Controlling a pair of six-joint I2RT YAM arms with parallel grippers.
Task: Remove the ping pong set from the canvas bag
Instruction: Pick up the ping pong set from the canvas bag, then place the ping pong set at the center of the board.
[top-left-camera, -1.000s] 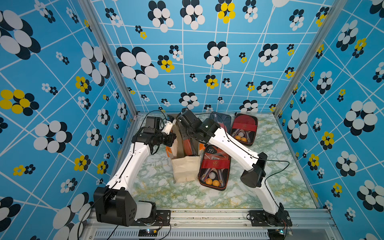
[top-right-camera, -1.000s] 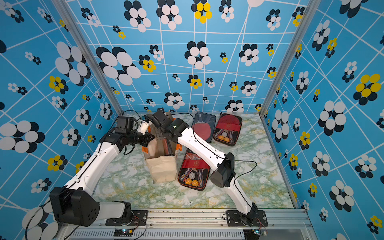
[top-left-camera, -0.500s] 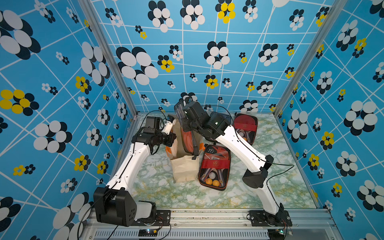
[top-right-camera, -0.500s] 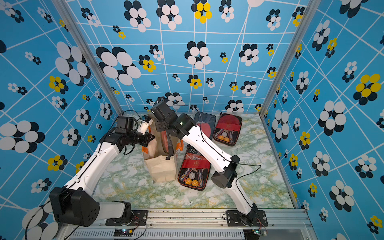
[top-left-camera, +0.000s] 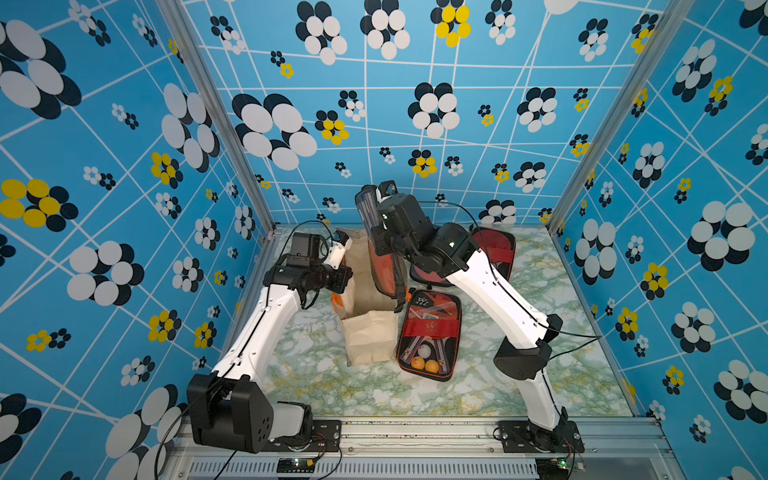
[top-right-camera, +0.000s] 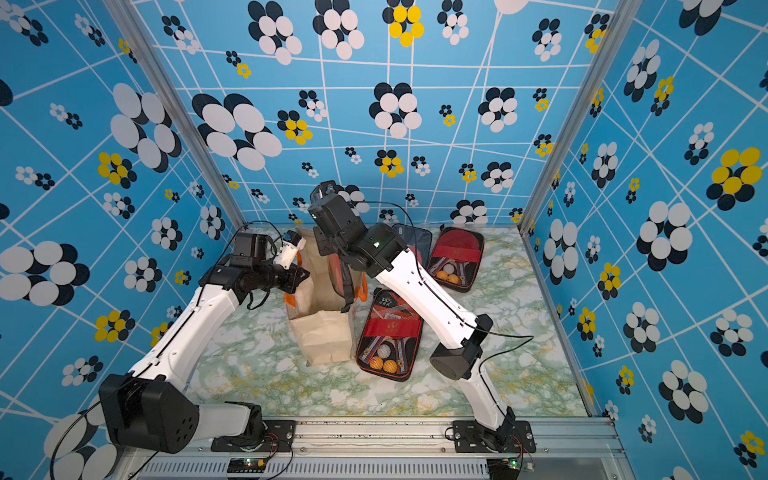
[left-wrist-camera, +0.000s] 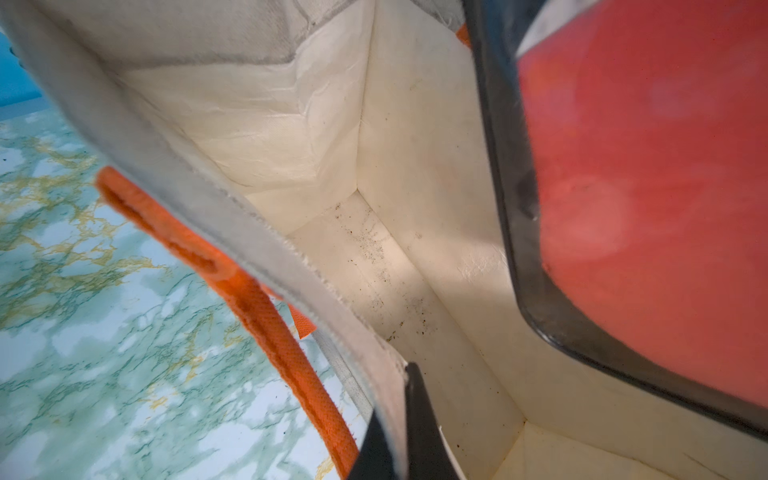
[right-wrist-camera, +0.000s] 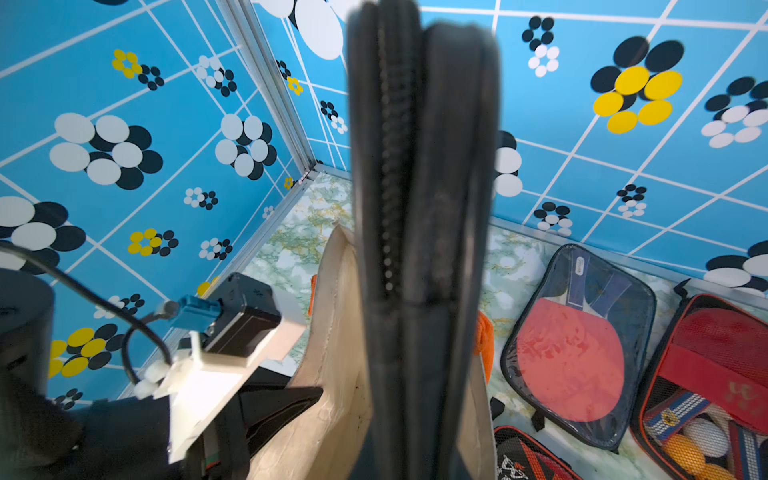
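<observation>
On the table (top-left-camera: 519, 374), centrally, stands the canvas bag (top-left-camera: 370, 336), its nine-o'clock rim pinched by the left gripper (top-left-camera: 348, 277). The right gripper (top-left-camera: 377, 239) clamps the ping pong set (top-left-camera: 386, 270), half out; lifting straight up should clear the rim.

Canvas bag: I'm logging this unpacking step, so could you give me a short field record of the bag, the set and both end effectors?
bag: canvas bag upright on the table, mouth open
left end effector: shut on the bag's rim by an orange handle
right end effector: shut on the ping pong set
set position: upright, lower end inside the bag
beside bag: red case showing paddles and balls, flat on the table
</observation>
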